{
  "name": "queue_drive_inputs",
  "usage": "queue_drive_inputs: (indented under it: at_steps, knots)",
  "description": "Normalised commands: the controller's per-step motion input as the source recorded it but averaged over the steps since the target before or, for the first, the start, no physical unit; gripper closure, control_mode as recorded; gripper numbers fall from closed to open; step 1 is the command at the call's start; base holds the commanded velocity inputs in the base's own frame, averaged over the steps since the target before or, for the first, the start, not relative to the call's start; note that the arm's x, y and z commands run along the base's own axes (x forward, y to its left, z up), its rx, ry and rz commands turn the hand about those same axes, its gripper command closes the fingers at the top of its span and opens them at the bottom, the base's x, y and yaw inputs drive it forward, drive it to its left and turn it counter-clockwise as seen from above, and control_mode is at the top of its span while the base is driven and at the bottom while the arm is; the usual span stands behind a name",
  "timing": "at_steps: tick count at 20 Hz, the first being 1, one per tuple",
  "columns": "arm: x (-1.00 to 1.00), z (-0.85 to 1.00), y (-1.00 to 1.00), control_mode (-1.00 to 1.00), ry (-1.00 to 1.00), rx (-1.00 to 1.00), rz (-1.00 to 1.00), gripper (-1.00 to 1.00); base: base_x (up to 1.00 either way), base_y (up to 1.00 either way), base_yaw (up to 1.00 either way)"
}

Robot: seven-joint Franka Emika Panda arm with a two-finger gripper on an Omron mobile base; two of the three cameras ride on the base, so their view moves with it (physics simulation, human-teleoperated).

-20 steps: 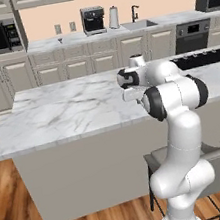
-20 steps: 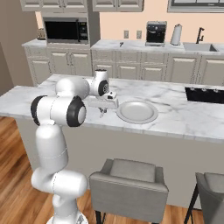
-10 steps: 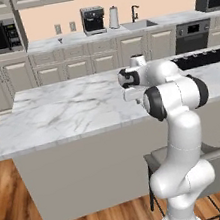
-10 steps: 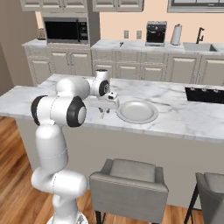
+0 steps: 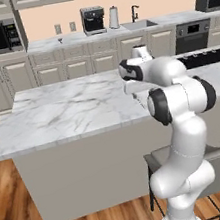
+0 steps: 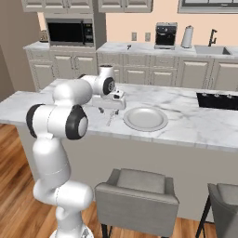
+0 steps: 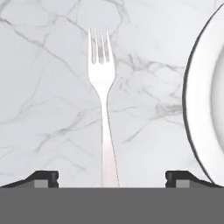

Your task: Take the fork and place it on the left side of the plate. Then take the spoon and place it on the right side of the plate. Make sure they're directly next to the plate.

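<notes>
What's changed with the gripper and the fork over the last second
The gripper has opened wide and let go of the fork, which now lies flat on the marble counter between the spread fingertips, left of the plate with a small gap. The arm has shifted a little; the plate and the base have stayed where they were.

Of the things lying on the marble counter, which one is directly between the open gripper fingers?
The fork: it lies flat on the marble, its handle running between the two fingertips of the gripper. The plate lies off to one side, beyond one fingertip.
</notes>
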Motion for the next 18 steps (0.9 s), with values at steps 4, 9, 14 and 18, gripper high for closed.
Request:
queue_drive_inputs:
  at_steps: [4,9,14,18]
  knots:
    - [-0.40,0.79,0.22,-1.00,-0.01,0.00,0.03,-1.00,0.00,0.00,0.00]
    - [-0.78,0.37,0.42,-1.00,0.00,0.00,0.00,-1.00,0.00,0.00,0.00]
    - [-1.00,0.08,0.31,-1.00,-0.03,0.01,0.00,-1.00,0.00,0.00,0.00]
    - [-1.00,0.00,0.09,-1.00,-0.10,0.02,0.00,-1.00,0.00,0.00,0.00]
